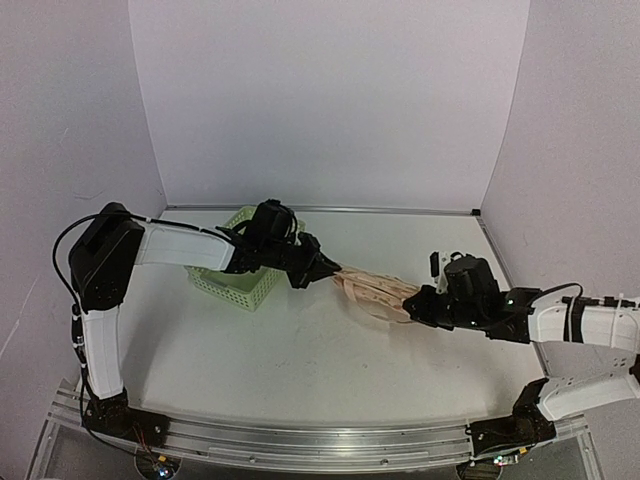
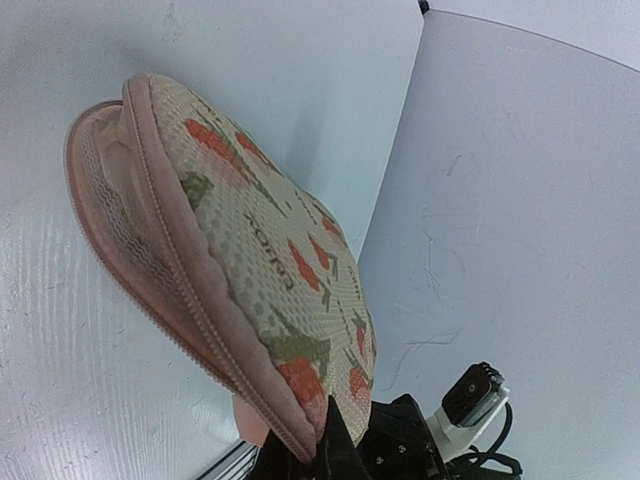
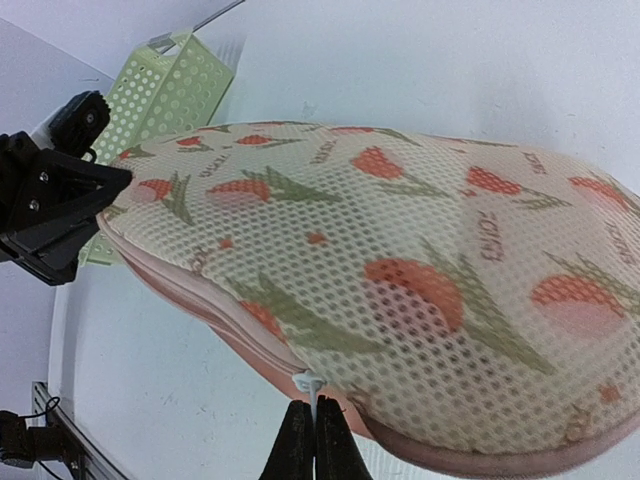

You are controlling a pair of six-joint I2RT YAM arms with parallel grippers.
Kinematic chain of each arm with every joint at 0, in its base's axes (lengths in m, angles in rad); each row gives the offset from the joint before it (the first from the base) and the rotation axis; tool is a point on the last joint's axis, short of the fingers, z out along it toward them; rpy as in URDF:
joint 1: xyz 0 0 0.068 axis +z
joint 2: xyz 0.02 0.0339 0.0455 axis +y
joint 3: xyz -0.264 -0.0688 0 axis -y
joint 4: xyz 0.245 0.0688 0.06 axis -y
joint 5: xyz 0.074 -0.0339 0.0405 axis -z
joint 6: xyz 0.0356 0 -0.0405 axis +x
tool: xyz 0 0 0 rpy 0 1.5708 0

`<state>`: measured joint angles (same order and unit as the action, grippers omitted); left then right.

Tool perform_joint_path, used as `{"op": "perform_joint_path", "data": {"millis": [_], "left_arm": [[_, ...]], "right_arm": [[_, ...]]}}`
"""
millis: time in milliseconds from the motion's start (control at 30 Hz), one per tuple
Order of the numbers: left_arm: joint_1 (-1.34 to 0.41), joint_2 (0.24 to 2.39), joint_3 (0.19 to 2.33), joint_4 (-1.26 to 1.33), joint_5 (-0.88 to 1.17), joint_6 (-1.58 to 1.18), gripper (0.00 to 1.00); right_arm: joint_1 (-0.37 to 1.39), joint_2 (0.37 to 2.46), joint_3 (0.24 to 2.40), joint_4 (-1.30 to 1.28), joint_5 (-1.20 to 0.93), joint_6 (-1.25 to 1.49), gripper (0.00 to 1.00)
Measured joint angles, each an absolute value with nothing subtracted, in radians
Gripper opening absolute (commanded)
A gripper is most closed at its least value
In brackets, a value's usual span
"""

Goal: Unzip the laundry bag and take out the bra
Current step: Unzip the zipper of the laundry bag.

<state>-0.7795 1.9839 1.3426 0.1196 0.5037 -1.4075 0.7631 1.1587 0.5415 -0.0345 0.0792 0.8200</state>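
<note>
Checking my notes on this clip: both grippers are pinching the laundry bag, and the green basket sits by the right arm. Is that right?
Not quite. The basket sits by the left arm, not the right, as the top external view shows. The rest holds: the left gripper and the right gripper both pinch the laundry bag.

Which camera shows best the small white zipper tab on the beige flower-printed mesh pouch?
The right wrist view: the small white zipper tab sits close up on the beige flower-printed mesh pouch, pinched by the right gripper. The left wrist view shows only the zipper seam; the top view, a tiny pouch.
</note>
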Motion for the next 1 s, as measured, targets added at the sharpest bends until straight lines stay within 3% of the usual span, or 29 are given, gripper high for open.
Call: {"op": "perform_joint_path", "data": {"millis": [567,1000], "left_arm": [[-0.747,2.007,1.527,-0.056,0.547,-1.213,0.0],[-0.744,2.236,1.836,-0.234,0.609,-1.071,0.0]], "right_arm": [[0.63,0.947,0.444,-0.228,0.097,0.807,0.0],[0.625,0.924,0.389,-0.234,-0.015,0.785,0.0]]}}
